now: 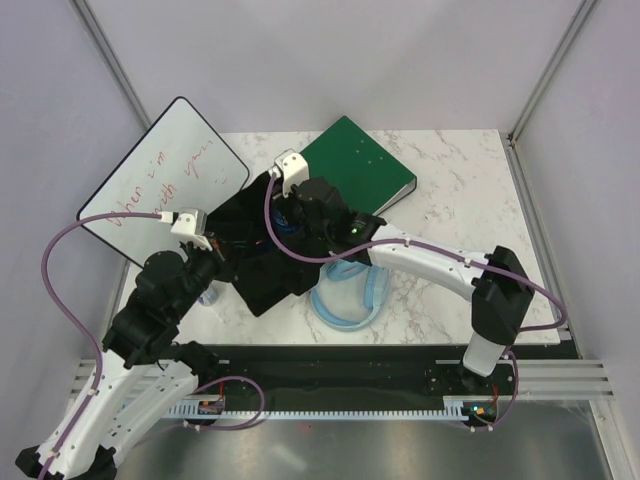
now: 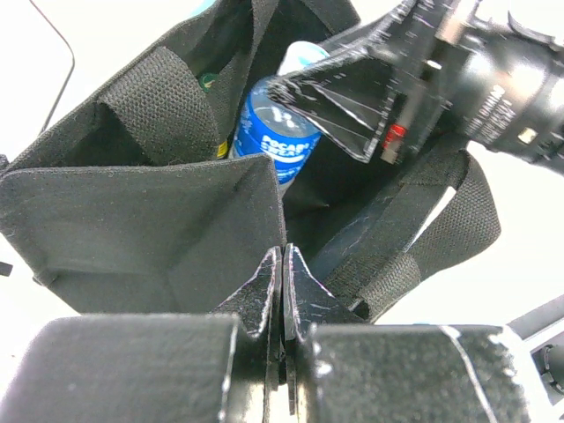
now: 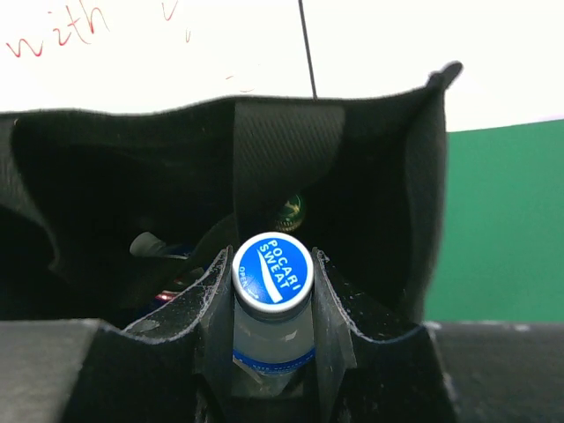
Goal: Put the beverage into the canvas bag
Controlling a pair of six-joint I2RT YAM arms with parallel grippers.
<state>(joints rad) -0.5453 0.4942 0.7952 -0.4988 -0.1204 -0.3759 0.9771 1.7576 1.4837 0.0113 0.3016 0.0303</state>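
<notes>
Bottle (image 3: 271,275): round blue cap printed "POCARI SWEAT" in white, pale clear body, blue label. It sits inside the bag (image 1: 262,275), pinched at the neck by the right hand (image 3: 269,264). Bag: black woven canvas, creased, with webbing straps. The left hand (image 2: 282,269) is pressed together on the bag's rim. Behind the bag: a green binder (image 1: 360,165) and a whiteboard (image 1: 165,180) with red handwriting, "with" legible. Desk (image 1: 450,200): white marble pattern.

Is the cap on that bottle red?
No, the cap on the bottle is blue, with Pocari Sweat in white lettering.
</notes>
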